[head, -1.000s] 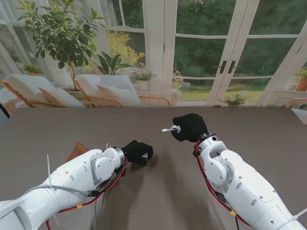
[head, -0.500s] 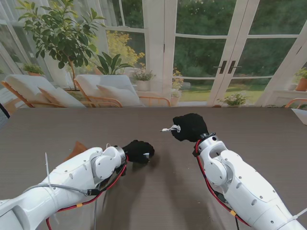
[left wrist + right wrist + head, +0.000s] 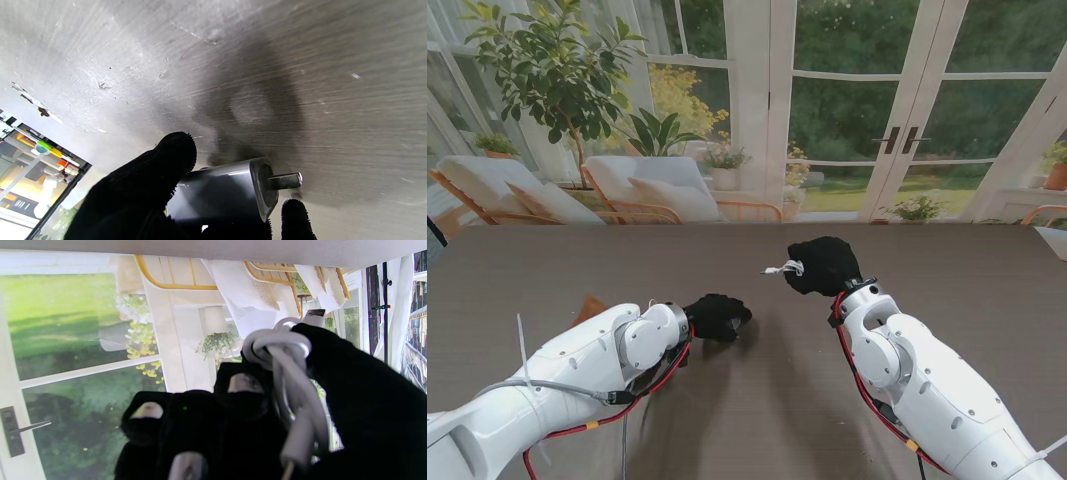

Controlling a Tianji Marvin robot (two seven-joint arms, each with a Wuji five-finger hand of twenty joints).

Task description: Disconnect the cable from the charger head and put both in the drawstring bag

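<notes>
The charger head sits in the left hand — black-gloved fingers closed round its body, thumb side on one flank, another fingertip touching the plug face. Its metal prong sticks out past the fingers, clear of the cable, just off the worktop surface; the hand's shadow falls on the wood right by it. In the stand view the charger head is nearly all hidden inside the fist, only a small pale glint showing.

The right hand is well apart from the left, farther from me and to its right. Its fingers are curled tight on the cable, which is white and bunched into a looped coil; in the wrist view the loops wrap over one another between thumb and fingers, w/ a connector end poking out at the coil's far side. From the stand, a short white bit of cable juts out on the hand's left side, toward the left hand.

A brown item peeks out beside the left forearm, on its left — mostly covered by the arm, can't tell what it is.

Left hand low over the grey wood-grain worktop, approx. mid-worktop; right hand looks raised well off it.
</notes>
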